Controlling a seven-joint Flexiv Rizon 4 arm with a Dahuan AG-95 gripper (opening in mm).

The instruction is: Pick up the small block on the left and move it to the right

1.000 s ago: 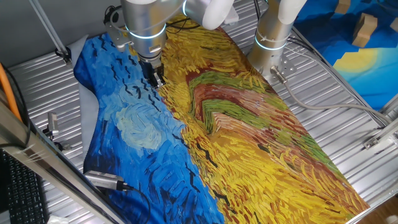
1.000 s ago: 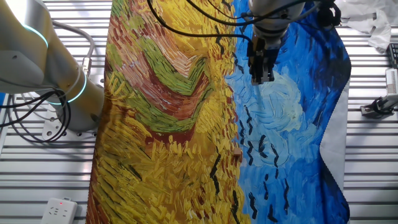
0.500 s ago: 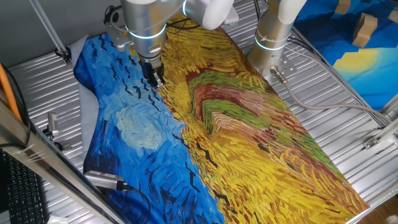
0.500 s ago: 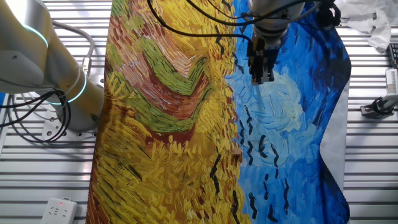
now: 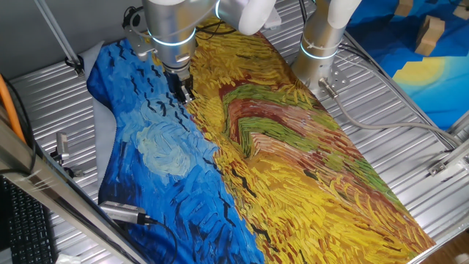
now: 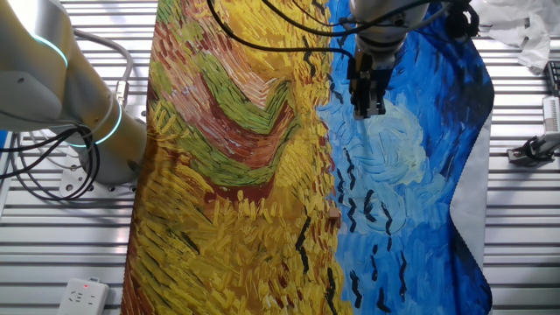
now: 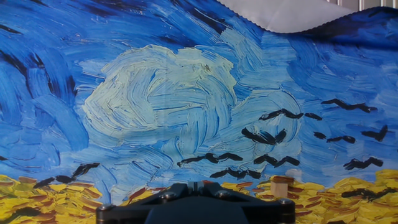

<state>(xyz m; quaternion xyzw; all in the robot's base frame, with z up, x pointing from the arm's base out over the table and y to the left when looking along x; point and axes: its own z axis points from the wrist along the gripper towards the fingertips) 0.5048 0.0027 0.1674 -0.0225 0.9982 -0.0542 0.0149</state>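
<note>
The small tan wooden block [image 7: 281, 185] lies on the painted cloth where the blue meets the yellow, just right of my fingers in the hand view. In the other fixed view it is a tiny tan spot [image 6: 334, 214] well below the gripper. I cannot pick it out in the first fixed view. My gripper [image 5: 185, 94] hangs well above the cloth [image 5: 242, 147] near its far end, with the jaws shut and nothing between them. It also shows in the other fixed view [image 6: 367, 109] and the hand view [image 7: 193, 185].
A second robot arm's base [image 5: 319, 44] stands beside the cloth's yellow side [image 6: 83, 114]. Larger wooden blocks [image 5: 431, 33] lie on another cloth at the back right. A metal tool [image 5: 124, 213] and a clamp [image 6: 529, 149] lie beside the blue side.
</note>
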